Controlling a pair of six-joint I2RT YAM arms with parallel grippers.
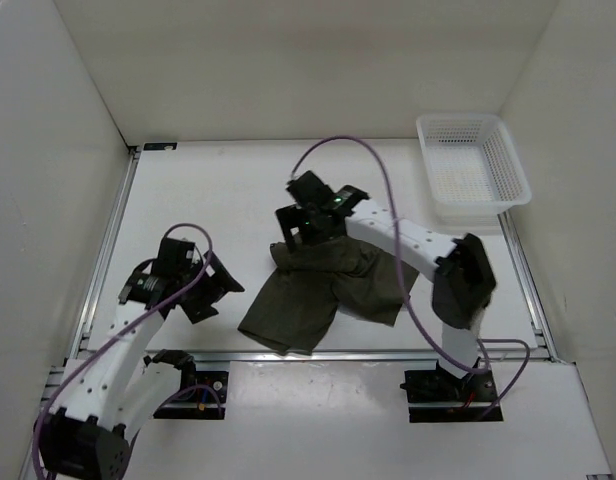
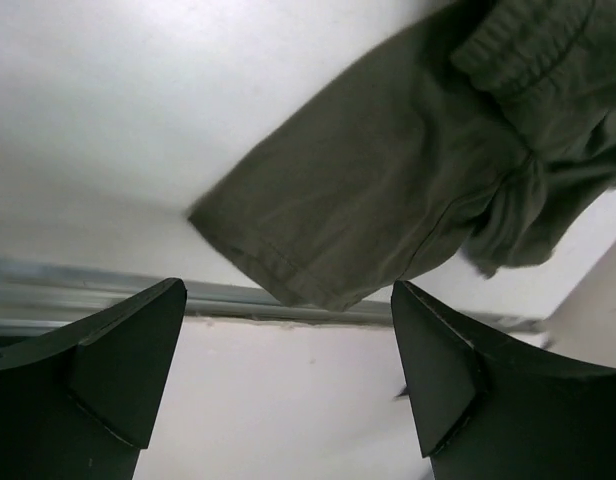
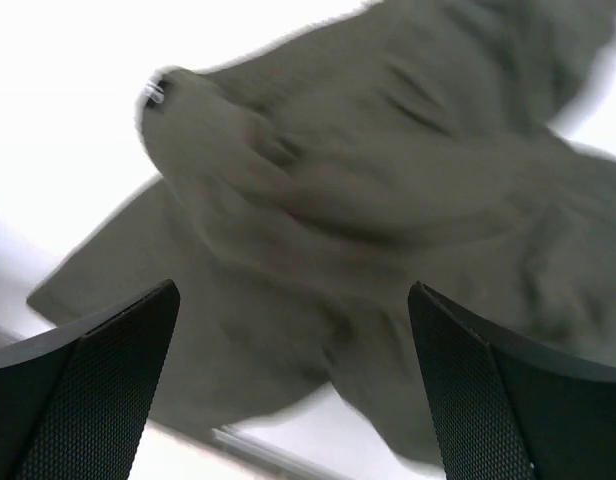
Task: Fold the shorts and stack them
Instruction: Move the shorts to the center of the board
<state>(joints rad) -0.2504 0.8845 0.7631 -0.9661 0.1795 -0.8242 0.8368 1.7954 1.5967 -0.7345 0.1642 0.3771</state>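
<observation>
One pair of shorts [image 1: 323, 290] lies crumpled on the bench [image 1: 208, 190], near its front edge and between the two arms, with one leg spread flat toward the front rail and the other bunched to the right. The fabric appears light, soft and limp. It should drape and fold under its own weight, and thin layers may slip unless pinched firmly. Recommended hold points are the gathered waistband [image 2: 528, 45] and the stitched leg hem [image 2: 278, 275], where the cloth is thickest. The left fingers [image 2: 128, 350] are spread wide and hold nothing, just left of the flat leg. The right fingers [image 3: 98, 370] are also spread wide and empty, over the far edge of the garment. One white mesh basket [image 1: 466, 122] stands at the far right corner.
</observation>
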